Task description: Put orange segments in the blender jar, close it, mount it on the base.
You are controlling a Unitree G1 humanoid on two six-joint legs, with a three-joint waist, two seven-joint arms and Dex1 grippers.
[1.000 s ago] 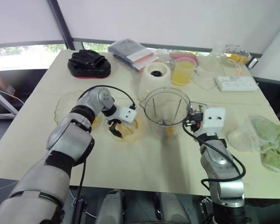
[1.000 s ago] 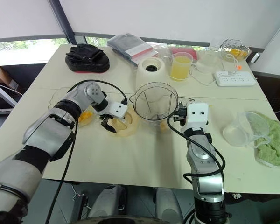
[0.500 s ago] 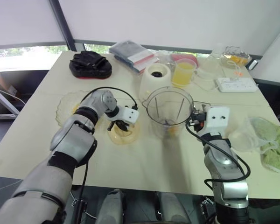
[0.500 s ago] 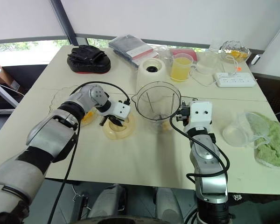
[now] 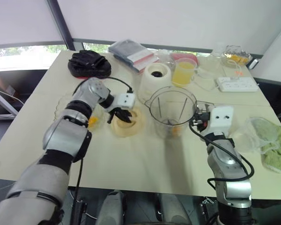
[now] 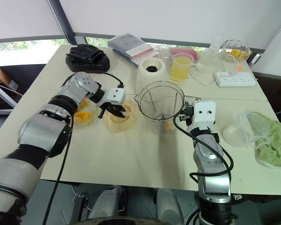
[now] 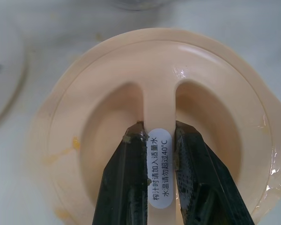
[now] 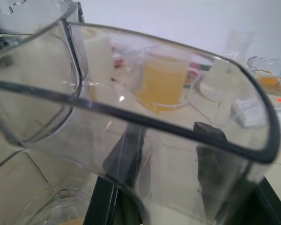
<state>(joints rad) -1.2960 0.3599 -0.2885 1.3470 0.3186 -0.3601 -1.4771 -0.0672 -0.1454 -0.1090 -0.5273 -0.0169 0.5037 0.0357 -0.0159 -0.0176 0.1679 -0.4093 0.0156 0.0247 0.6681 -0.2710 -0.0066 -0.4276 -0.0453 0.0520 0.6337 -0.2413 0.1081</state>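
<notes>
The cream blender lid (image 5: 127,121) is held a little above the table left of the clear blender jar (image 5: 172,108). My left gripper (image 5: 120,114) is shut on the lid's raised middle ridge; in the left wrist view both fingers (image 7: 131,164) pinch that ridge on the lid (image 7: 210,93). My right gripper (image 5: 198,123) is shut on the jar's handle side, and its fingers (image 8: 207,150) show through the jar wall (image 8: 154,119). Orange pieces (image 5: 174,129) lie in the jar's bottom. More segments sit on a glass plate (image 5: 65,108) at the left. The cream base (image 5: 155,77) stands behind the jar.
A mug of orange juice (image 5: 183,72) and a power strip (image 5: 237,83) stand at the back right. A black bundle (image 5: 89,63) and packets (image 5: 131,51) lie at the back. A clear cup (image 5: 243,138) and a bag of green stuff (image 5: 273,140) sit right.
My left wrist has turned and risen with the lid, and the lid has shifted a little toward the far side. The right gripper and jar have stayed together.
</notes>
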